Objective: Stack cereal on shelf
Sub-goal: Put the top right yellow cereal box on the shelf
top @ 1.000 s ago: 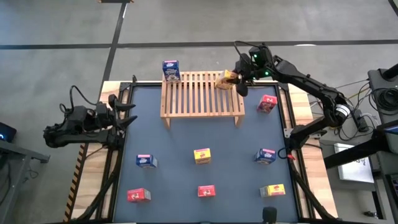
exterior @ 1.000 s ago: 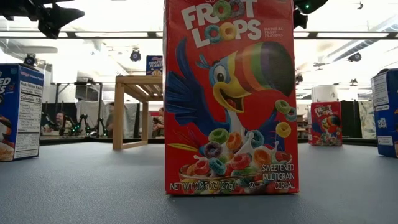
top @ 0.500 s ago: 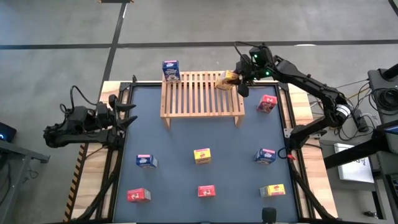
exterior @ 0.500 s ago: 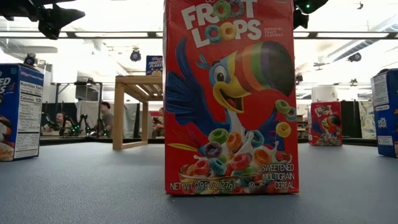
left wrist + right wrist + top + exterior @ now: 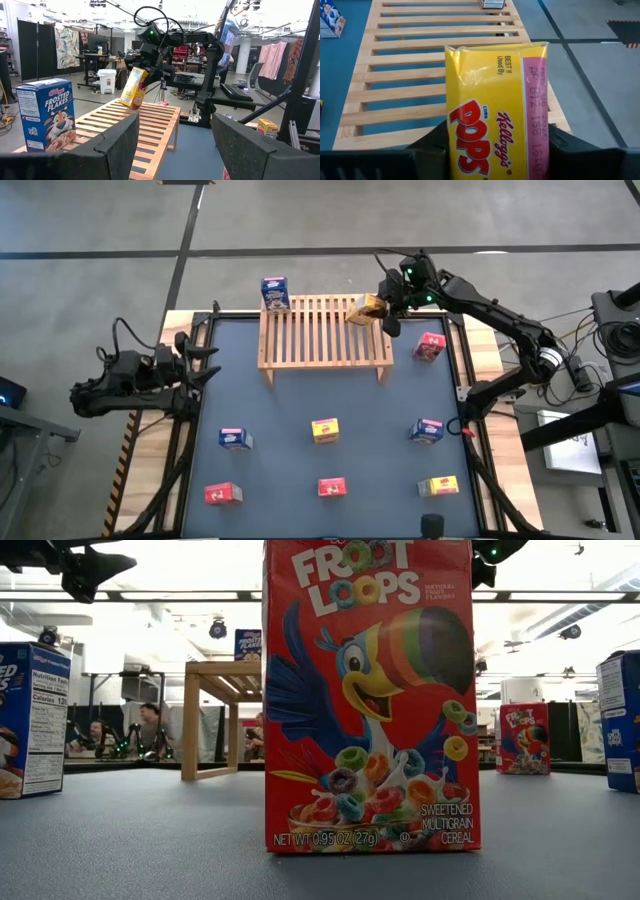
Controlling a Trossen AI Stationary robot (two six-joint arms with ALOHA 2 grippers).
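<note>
Shelf [image 5: 325, 332] bearing blue box [image 5: 275, 292], right gripper [image 5: 384, 308] jaws clamped on yellow box [image 5: 366, 308], left jaws apart

The light slatted wooden shelf [image 5: 325, 332] stands at the far middle of the bench. A blue cereal box [image 5: 275, 293] stands upright on its far left corner. A yellow box [image 5: 367, 308] hangs tilted over its far right corner. Seven more boxes, red, blue and yellow, stand scattered on the bench.
</note>
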